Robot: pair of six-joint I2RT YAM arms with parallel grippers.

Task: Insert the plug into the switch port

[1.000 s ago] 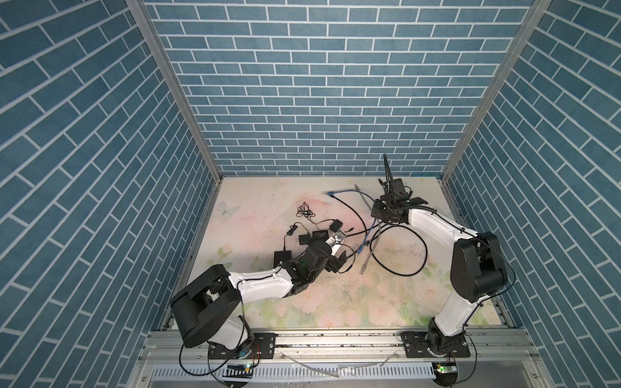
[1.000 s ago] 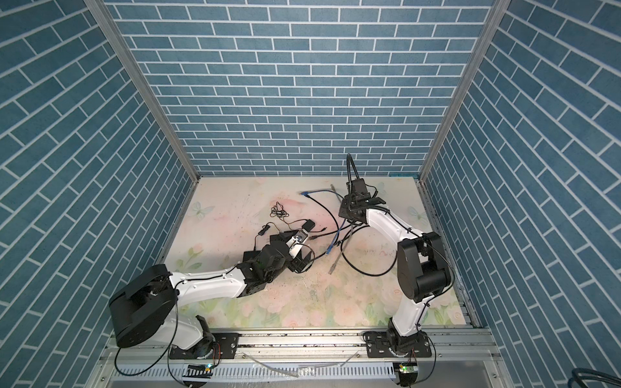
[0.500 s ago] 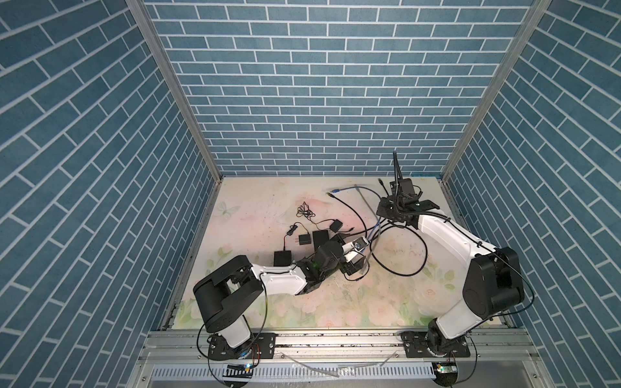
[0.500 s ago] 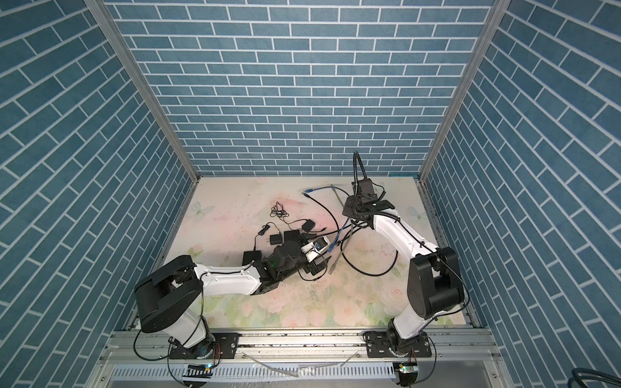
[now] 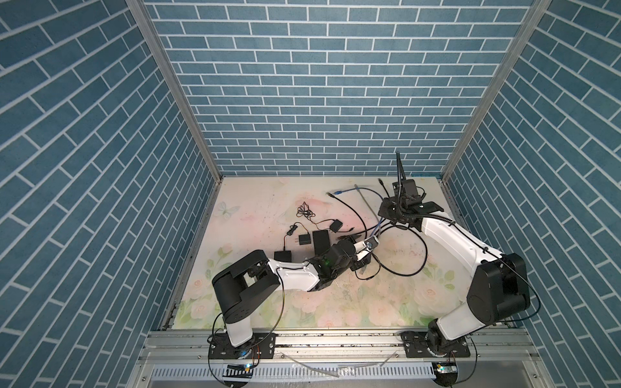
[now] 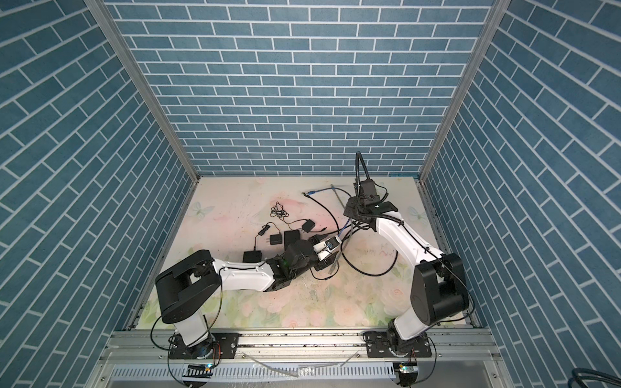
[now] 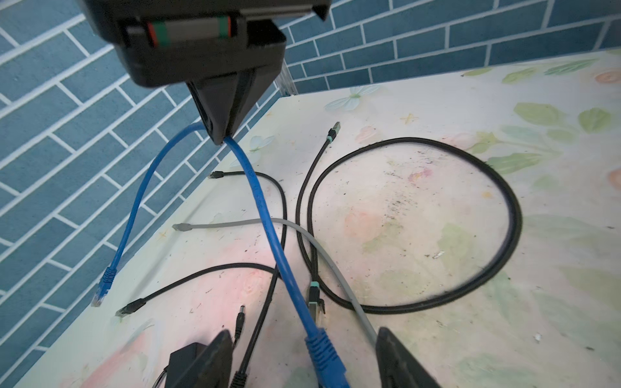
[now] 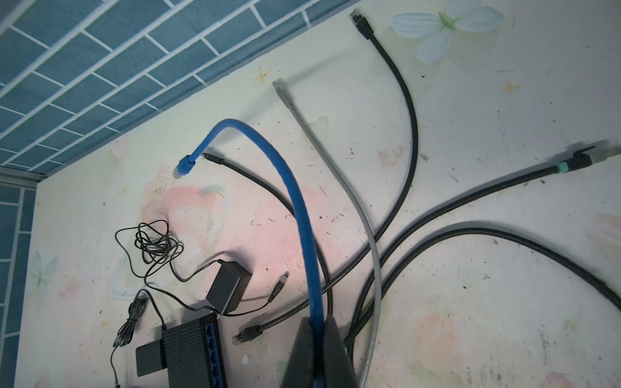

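Blue cable [image 8: 297, 201] was clamped in the raised right gripper [image 8: 317, 321]; left gripper [image 7: 303, 333], apart around the plug [image 7: 324, 349], had been advanced past the switch [image 8: 188, 346].

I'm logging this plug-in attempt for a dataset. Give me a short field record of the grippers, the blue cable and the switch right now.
right gripper: shut on the blue Ethernet cable, mid-length
left gripper: open, jaws either side of the cable's blue plug boot, not touching
free blue plug: loose beyond the right gripper
black ribbed network switch: on the floral tabletop, visible ports empty
task state: no plug seen in a port
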